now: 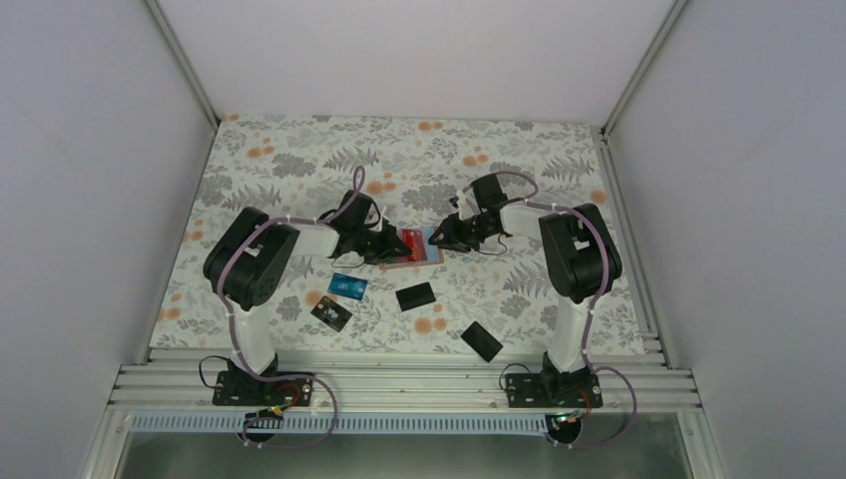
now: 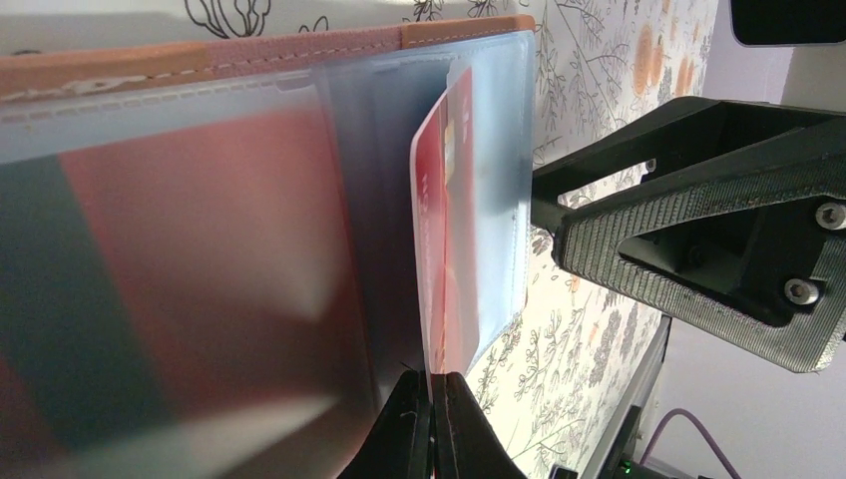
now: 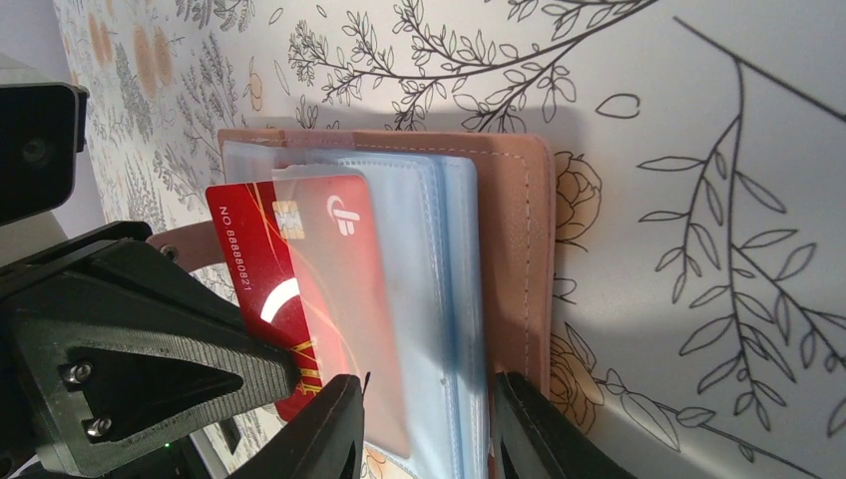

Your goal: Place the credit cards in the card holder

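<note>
The red card (image 3: 309,289) is part-way into a clear sleeve of the open card holder (image 3: 514,230); one blue card (image 1: 348,286) and three black cards (image 1: 415,295) lie loose on the bench (image 1: 559,160), not yet loaded. The left hand (image 2: 431,384) is clamped on the red card's outer edge, and the right hand (image 3: 427,399) is part open around the card holder's edge.

The card holder (image 2: 150,62) blurs up close; the left hand (image 2: 431,407) seemingly hides part of the red card (image 2: 445,249).
</note>
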### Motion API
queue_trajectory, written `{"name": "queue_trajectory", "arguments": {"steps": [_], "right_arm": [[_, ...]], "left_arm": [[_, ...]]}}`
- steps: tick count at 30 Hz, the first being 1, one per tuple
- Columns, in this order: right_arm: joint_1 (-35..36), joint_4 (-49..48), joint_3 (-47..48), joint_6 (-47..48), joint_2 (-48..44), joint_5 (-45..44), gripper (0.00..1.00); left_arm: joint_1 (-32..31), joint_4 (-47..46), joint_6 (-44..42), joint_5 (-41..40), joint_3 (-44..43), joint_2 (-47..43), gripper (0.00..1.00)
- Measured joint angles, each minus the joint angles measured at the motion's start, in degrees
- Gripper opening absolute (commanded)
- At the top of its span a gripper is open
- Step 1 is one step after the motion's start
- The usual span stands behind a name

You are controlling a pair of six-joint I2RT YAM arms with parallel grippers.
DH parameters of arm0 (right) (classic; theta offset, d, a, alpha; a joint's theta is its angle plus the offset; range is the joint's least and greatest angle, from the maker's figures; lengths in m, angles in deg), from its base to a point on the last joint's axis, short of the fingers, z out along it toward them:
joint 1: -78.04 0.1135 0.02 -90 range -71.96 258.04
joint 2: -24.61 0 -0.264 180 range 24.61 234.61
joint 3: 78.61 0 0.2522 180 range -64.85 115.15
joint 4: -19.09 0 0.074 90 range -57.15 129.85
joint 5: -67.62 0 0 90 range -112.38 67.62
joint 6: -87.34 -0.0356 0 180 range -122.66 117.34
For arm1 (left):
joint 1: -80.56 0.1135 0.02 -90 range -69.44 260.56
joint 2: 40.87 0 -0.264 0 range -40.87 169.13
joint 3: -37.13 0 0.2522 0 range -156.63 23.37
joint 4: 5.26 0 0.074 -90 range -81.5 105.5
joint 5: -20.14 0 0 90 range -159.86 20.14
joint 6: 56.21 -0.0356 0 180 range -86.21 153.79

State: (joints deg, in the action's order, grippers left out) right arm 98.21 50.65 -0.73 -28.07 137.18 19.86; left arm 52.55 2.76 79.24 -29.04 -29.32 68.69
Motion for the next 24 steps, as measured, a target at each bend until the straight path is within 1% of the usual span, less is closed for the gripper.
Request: {"name": "queue_trajectory", "arguments": {"steps": [11, 24], "right_arm": [[0.0, 0.2, 0.5, 0.0, 0.4, 0.4, 0.35], [0.0, 0.2, 0.6, 0.0, 0.5, 0.7, 0.35]], "left_arm": [[-0.5, 0.7, -0.5, 1.2, -2.8, 2.7, 0.02], [-1.1, 0.7, -0.5, 1.5, -3.9, 3.6, 0.02]]}}
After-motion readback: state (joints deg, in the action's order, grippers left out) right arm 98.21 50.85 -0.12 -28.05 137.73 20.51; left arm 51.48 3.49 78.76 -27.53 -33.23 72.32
